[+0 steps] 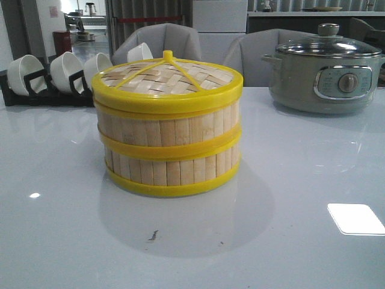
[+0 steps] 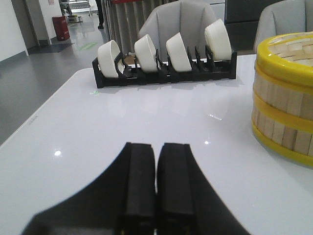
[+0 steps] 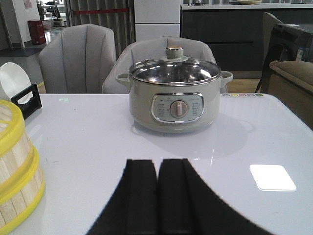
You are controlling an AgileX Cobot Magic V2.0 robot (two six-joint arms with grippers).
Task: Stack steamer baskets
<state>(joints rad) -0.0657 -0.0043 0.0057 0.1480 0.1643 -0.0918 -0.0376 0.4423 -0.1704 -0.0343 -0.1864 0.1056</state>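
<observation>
The steamer baskets (image 1: 168,150) stand as one stack of two bamboo-slat tiers with yellow rims at the middle of the white table. The woven-bamboo lid (image 1: 165,77) with its yellow knob sits on top. The stack shows in the left wrist view (image 2: 286,103) and partly in the right wrist view (image 3: 14,166). My left gripper (image 2: 156,147) is shut and empty, low over the table, apart from the stack. My right gripper (image 3: 157,162) is shut and empty on the other side of the stack. Neither gripper shows in the front view.
A black rack (image 1: 36,90) with white bowls (image 1: 65,71) stands at the back left; it also shows in the left wrist view (image 2: 161,73). A grey-green electric pot (image 1: 325,72) with a glass lid stands at the back right, also in the right wrist view (image 3: 173,98). Grey chairs stand behind the table.
</observation>
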